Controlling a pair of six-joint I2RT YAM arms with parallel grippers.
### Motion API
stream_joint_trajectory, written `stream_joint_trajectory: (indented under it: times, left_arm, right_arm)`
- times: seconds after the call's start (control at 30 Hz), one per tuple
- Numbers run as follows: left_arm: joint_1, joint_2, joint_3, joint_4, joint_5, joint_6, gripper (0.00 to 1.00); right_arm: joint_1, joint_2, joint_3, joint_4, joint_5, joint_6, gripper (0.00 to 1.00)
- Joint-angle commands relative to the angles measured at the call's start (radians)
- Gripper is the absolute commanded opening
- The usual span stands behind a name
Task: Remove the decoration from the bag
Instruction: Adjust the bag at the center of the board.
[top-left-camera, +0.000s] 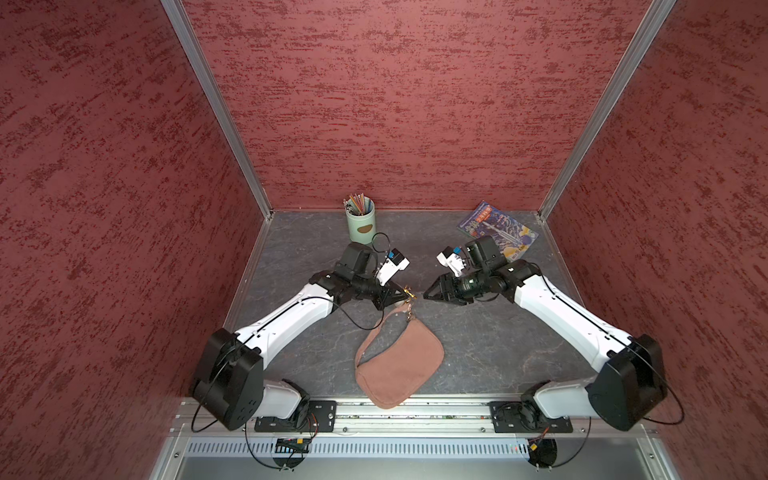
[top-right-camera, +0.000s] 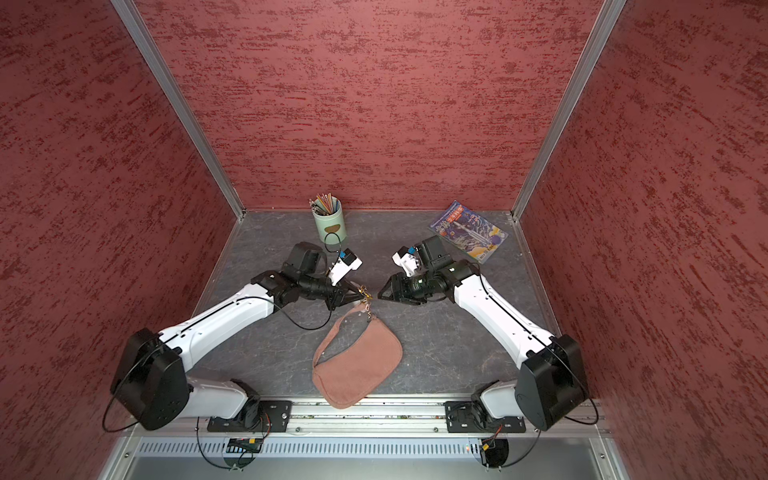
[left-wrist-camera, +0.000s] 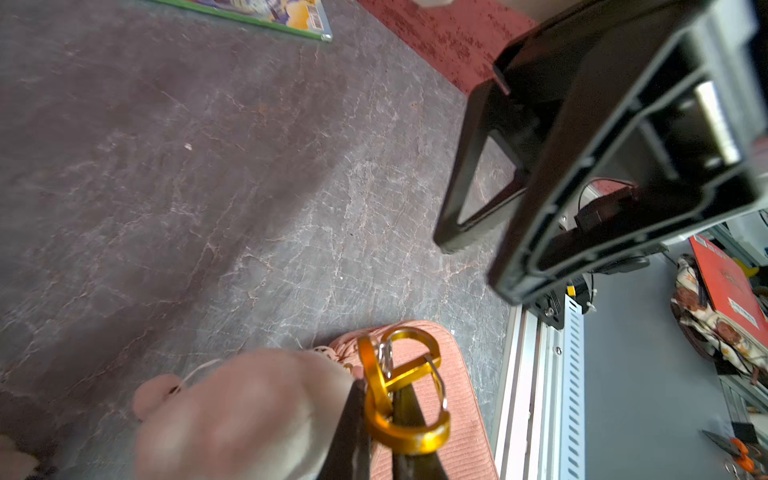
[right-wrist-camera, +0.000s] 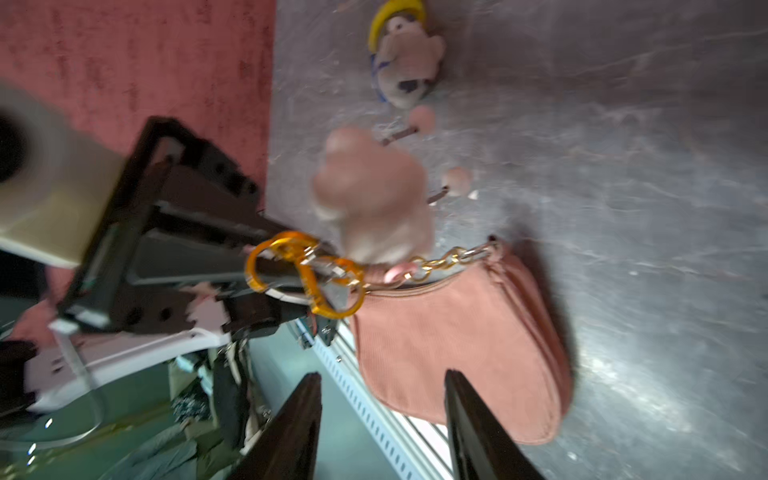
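The dusty-pink bag lies at the table's front edge, its lower end over the rail. My left gripper is shut on the gold carabiner clips, which a gold chain joins to the bag's upper corner. The decoration, a pale fluffy cloud with ball-tipped legs, hangs blurred beside these clips and shows right next to the left fingers in the left wrist view. My right gripper stands open and empty, a short way right of the clips.
A green cup of pencils stands at the back, just behind the left wrist. A blue book lies at the back right. A blue-and-yellow toy charm lies on the table beyond the cloud. An aluminium rail borders the front.
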Motion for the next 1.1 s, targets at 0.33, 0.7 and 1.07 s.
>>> stream_joint_trajectory:
  times: [0.33,0.7,1.07]
  left_arm:
    - [-0.063,0.11,0.145,-0.149,-0.3,-0.146,0.55]
    - [-0.06,-0.177,-0.155,-0.369,-0.4,-0.489,0.72]
    - [-0.102,-0.088,-0.298,-0.321,-0.48,-0.56,0.73]
  right_arm:
    - [0.069,0.137,-0.288,0.18,0.229,0.297,0.46]
    - [0.142,0.111,-0.29,0.182,0.194,0.345,0.39]
    - [0.072,0.304,0.117,-0.016,0.444,-0.004,0.56]
